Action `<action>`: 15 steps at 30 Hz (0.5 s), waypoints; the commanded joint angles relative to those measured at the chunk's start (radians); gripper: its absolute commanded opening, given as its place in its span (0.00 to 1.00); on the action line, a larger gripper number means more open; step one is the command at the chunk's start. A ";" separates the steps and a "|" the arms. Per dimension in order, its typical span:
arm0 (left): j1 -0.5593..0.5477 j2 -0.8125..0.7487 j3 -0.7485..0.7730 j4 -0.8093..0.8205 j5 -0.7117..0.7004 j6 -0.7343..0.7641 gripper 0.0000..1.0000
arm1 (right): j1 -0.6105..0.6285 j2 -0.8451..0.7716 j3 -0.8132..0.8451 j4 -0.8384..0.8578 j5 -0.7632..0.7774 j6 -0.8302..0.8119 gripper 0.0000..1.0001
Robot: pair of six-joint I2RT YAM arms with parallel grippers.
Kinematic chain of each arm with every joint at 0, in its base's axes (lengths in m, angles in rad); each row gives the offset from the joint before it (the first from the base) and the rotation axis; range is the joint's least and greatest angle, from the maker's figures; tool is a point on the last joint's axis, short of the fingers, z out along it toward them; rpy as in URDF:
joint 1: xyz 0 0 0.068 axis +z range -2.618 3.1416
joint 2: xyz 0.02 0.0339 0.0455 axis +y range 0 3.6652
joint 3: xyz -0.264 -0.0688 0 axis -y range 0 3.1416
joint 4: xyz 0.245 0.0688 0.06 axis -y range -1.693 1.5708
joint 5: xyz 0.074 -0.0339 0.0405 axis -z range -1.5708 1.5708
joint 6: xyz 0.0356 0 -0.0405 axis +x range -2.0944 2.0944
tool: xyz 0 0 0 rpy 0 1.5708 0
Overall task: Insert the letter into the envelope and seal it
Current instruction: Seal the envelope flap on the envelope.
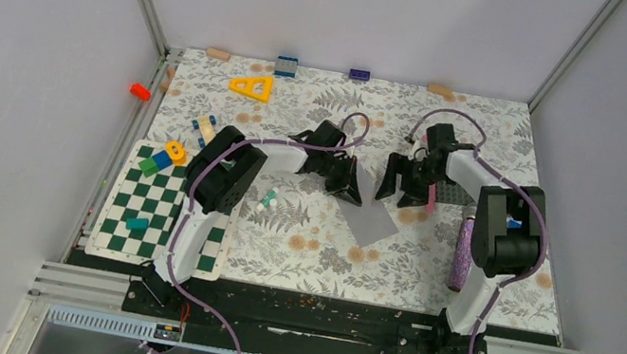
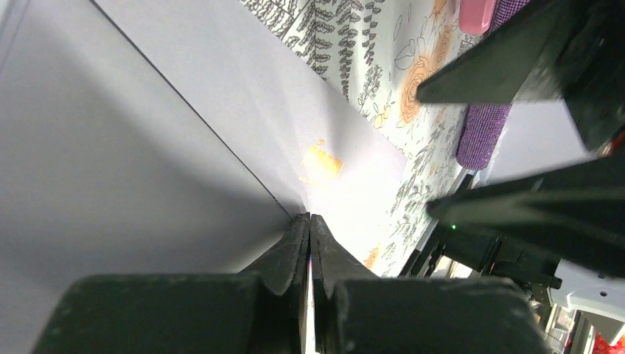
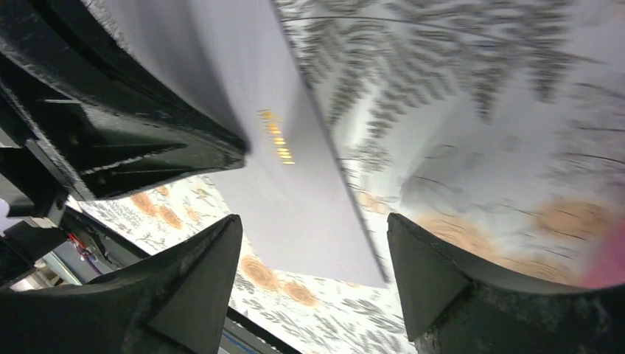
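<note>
- Left claw (image 2: 309, 228) is pinched shut on the edge of the envelope (image 1: 370, 220). Its two fingers press together with the grey paper between them.
- The right claw (image 3: 313, 240) is spread wide apart and holds nothing. It hangs over the envelope, with the envelope's right edge running between its two fingers.
- The envelope is flat, plain and grey. It lies on the flowery mat (image 1: 308, 244), turned like a diamond.
- From above, the left claw is at the envelope's far left side and the right claw is at its far right side. The two claws are near each other but do not touch.
- A dark line runs across the envelope up to the left claw's fingers.
- A small gold mark (image 2: 320, 162) shows on the envelope, near the left claw's tips.
- A pink thing (image 1: 431, 197) is just to the right of the envelope, beside the right claw.
- A purple sparkly roll (image 1: 462, 255) lies to the right of the envelope, well apart from it.
- A green and white checker board (image 1: 160, 209) lies to the left of the envelope, well apart, with small blocks on it.
- A yellow triangle (image 1: 253, 86) lies behind the envelope and to its left, well apart.
</note>
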 commanded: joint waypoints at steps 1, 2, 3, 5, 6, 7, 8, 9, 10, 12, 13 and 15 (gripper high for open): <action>-0.011 0.035 0.014 -0.074 -0.071 0.056 0.00 | -0.057 -0.038 0.015 -0.063 -0.022 -0.083 0.81; -0.013 0.035 0.015 -0.074 -0.069 0.057 0.00 | -0.057 -0.027 0.008 -0.067 -0.022 -0.088 0.81; -0.015 0.035 0.015 -0.074 -0.064 0.058 0.00 | -0.057 -0.017 0.002 -0.069 -0.031 -0.085 0.81; -0.019 0.035 0.010 -0.067 -0.058 0.054 0.00 | -0.058 0.005 -0.007 -0.070 -0.061 -0.071 0.81; -0.021 0.034 0.006 -0.065 -0.058 0.054 0.00 | -0.057 0.014 -0.007 -0.075 -0.075 -0.067 0.81; -0.022 0.032 0.001 -0.061 -0.057 0.052 0.00 | -0.058 0.025 -0.006 -0.086 -0.082 -0.068 0.81; -0.022 0.030 -0.003 -0.057 -0.057 0.050 0.00 | -0.057 0.034 -0.003 -0.100 -0.085 -0.073 0.81; -0.022 0.029 -0.007 -0.054 -0.059 0.049 0.00 | -0.058 0.041 -0.001 -0.115 -0.090 -0.077 0.81; -0.022 0.028 -0.009 -0.054 -0.061 0.049 0.00 | -0.056 0.043 -0.003 -0.127 -0.091 -0.076 0.81; -0.023 0.026 -0.012 -0.055 -0.063 0.048 0.00 | -0.053 0.039 -0.019 -0.130 -0.093 -0.075 0.81; -0.024 0.027 -0.012 -0.055 -0.064 0.047 0.00 | -0.047 0.039 -0.024 -0.129 -0.091 -0.074 0.81; -0.026 0.029 -0.009 -0.058 -0.064 0.045 0.00 | -0.035 0.041 -0.024 -0.127 -0.086 -0.067 0.81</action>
